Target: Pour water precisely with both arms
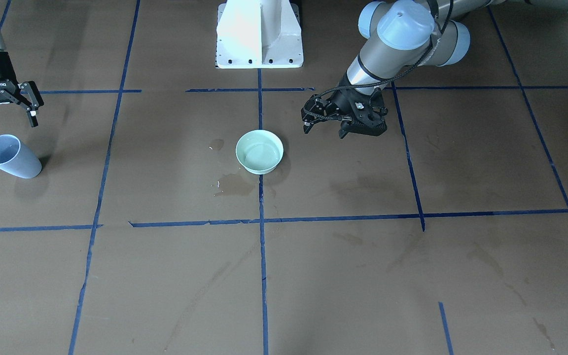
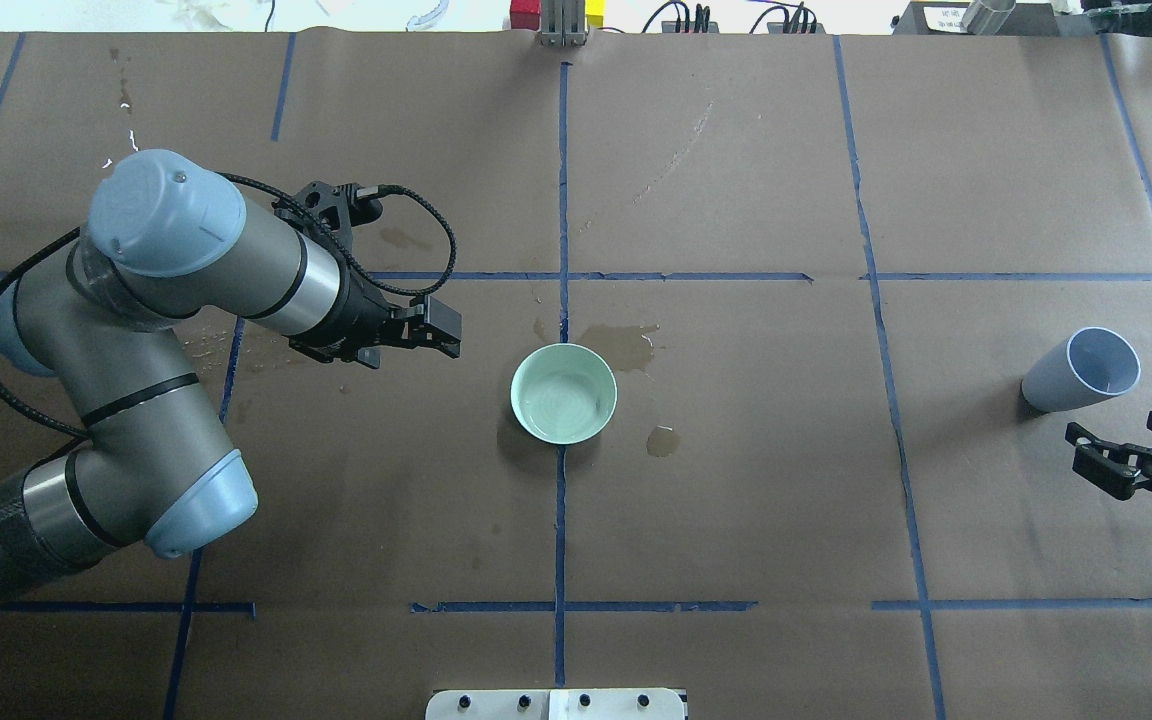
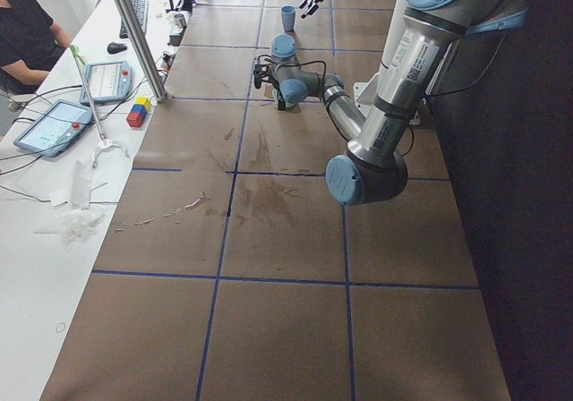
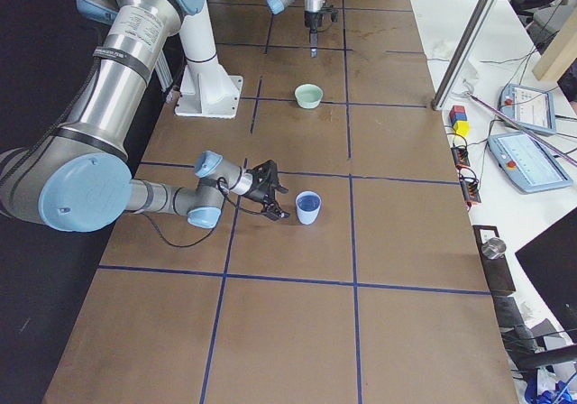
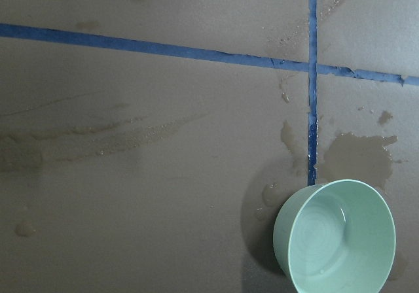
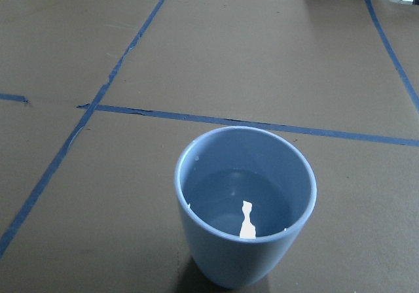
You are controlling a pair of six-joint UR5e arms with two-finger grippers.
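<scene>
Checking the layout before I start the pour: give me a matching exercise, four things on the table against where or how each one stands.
Things: 1 blue cup; 2 green bowl; 3 right gripper; 4 wet stains.
States: A on the centre tape line; B open, empty; C holds water, near the table's end; D dark patches beside the bowl.
Pairs: 1-C, 2-A, 3-B, 4-D.

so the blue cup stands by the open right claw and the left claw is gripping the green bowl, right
No: the left claw is open and clear of the green bowl, as the front-facing view shows. The blue cup does stand by the open right claw.
</scene>
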